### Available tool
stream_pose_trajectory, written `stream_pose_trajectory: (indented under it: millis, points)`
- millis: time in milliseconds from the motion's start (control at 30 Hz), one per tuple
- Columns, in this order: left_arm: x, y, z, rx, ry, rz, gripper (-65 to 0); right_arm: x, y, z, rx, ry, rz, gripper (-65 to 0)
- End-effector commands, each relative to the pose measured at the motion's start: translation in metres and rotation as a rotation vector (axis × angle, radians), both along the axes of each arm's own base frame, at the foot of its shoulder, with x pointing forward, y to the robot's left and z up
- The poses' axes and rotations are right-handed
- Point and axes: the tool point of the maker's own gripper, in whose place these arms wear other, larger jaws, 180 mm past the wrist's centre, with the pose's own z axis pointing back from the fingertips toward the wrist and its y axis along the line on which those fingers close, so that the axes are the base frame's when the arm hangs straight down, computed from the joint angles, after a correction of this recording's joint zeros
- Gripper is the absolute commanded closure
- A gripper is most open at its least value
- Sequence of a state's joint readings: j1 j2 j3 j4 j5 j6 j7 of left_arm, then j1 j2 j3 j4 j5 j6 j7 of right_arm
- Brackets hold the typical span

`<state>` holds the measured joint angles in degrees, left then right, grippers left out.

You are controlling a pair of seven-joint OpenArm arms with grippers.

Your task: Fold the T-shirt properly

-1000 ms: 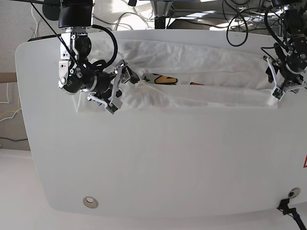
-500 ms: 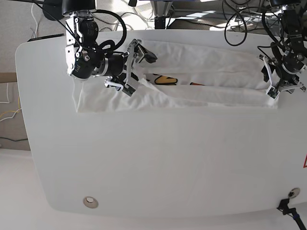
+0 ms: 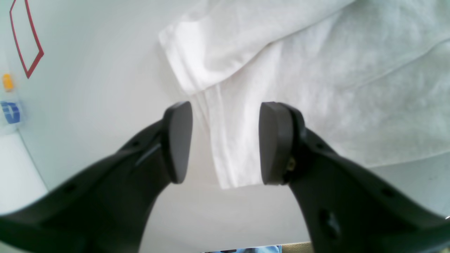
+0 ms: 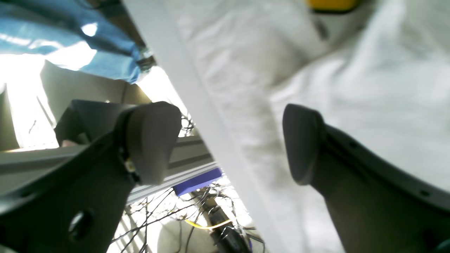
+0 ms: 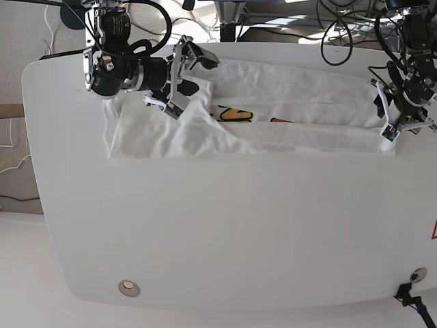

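The white T-shirt (image 5: pixel 287 102) lies folded into a long band along the far side of the white table (image 5: pixel 225 225), with a bit of yellow and orange print (image 5: pixel 235 114) peeking out. My right gripper (image 5: pixel 191 78) is open and empty, hovering over the shirt's left part near the far edge. In the right wrist view the open gripper (image 4: pixel 228 144) straddles the table's edge, beside the shirt (image 4: pixel 351 105). My left gripper (image 5: pixel 390 123) is open over the shirt's right end. In the left wrist view the gripper (image 3: pixel 225 140) is open above the shirt's corner (image 3: pixel 232 158).
A red outline mark (image 3: pixel 26 38) is on the table beside the shirt's right end. A round grommet hole (image 5: pixel 128 288) sits near the front left edge. Cables and frames (image 5: pixel 239 20) lie behind the table. Blue cloth (image 4: pixel 70 21) shows beyond the far edge.
My right gripper has risen and moved toward the far edge, away from the shirt's left part, which now lies more rumpled. My left gripper has barely moved.
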<state>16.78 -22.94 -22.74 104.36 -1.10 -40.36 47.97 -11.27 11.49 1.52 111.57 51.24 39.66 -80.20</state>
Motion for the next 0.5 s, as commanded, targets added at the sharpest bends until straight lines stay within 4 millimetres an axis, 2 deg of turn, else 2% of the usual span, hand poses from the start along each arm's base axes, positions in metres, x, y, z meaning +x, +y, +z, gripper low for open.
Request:
stream_pose_trajectory:
  millis: [0, 67, 133, 233, 367, 400, 467]
  points:
    - [0.007, 0.004, 0.011, 0.015, -0.035, -0.005, -27.7, 0.03, -0.022, 0.019, -0.01, -0.098, -0.061, -47.5]
    - [0.007, 0.003, 0.01, 0.012, -0.035, -0.004, -27.7, 0.054, -0.051, 0.024, -0.087, -0.16, -0.127, -47.4]
    - [0.007, 0.002, 0.01, 0.009, -0.035, -0.004, -27.7, 0.066, -0.07, 0.022, -0.173, -0.19, -0.173, -44.1]
    - [0.007, -0.004, 0.008, -0.012, -0.043, 0.002, -27.7, 0.071, -0.084, 0.015, -0.255, -0.214, -0.206, -35.2]
    - [0.006, -0.008, 0.006, -0.028, -0.045, 0.008, -27.7, 0.072, -0.108, -0.001, -0.394, -0.25, -0.261, -32.4]
    - [0.006, -0.008, 0.006, -0.028, -0.045, 0.008, -27.7, 0.074, -0.112, -0.002, -0.423, -0.262, -0.27, -28.7]
    - [0.006, -0.009, 0.005, -0.03, -0.045, 0.009, -27.7, 0.073, -0.116, -0.005, -0.447, -0.275, -0.283, -14.5]
